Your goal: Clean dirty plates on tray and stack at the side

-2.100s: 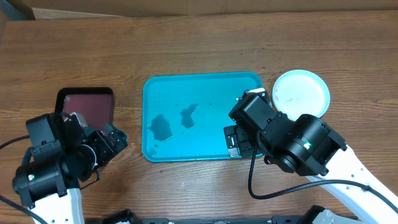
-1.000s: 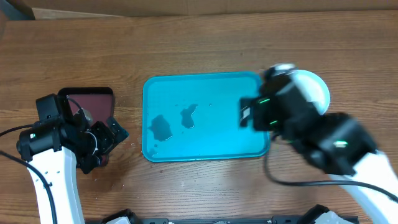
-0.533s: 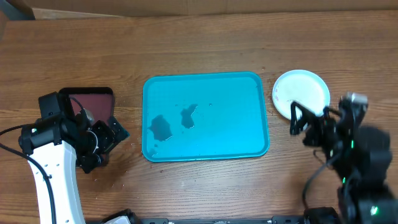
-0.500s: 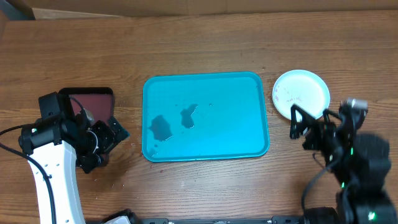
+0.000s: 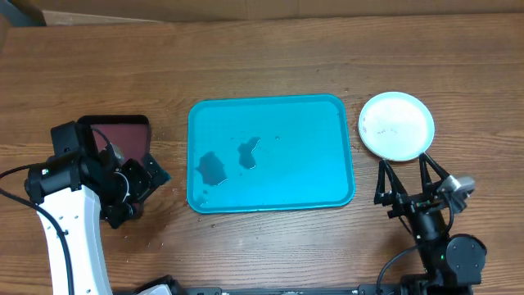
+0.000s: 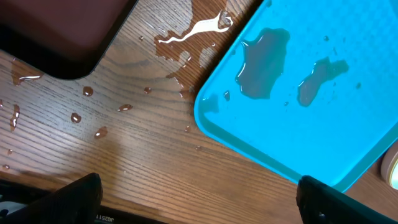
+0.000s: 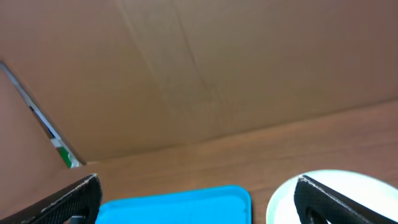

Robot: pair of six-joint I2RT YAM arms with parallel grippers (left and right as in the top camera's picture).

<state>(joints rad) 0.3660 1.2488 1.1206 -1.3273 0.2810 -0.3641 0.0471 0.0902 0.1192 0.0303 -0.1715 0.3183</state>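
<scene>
We see the left gripper [image 6: 199, 198] and right gripper [image 5: 402, 164] both spread wide, holding nothing. A white plate [image 5: 397, 124] sits just beside the wet tray [image 5: 303, 156].

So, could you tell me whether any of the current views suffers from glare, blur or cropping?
Overhead: sharp, evenly lit, no motion blur. Left wrist: crisp, but a bright white glint on the spilled water beside the turquoise tray. Right wrist: softer focus, mostly cardboard backdrop, with the white plate cropped at the bottom edge.
</scene>
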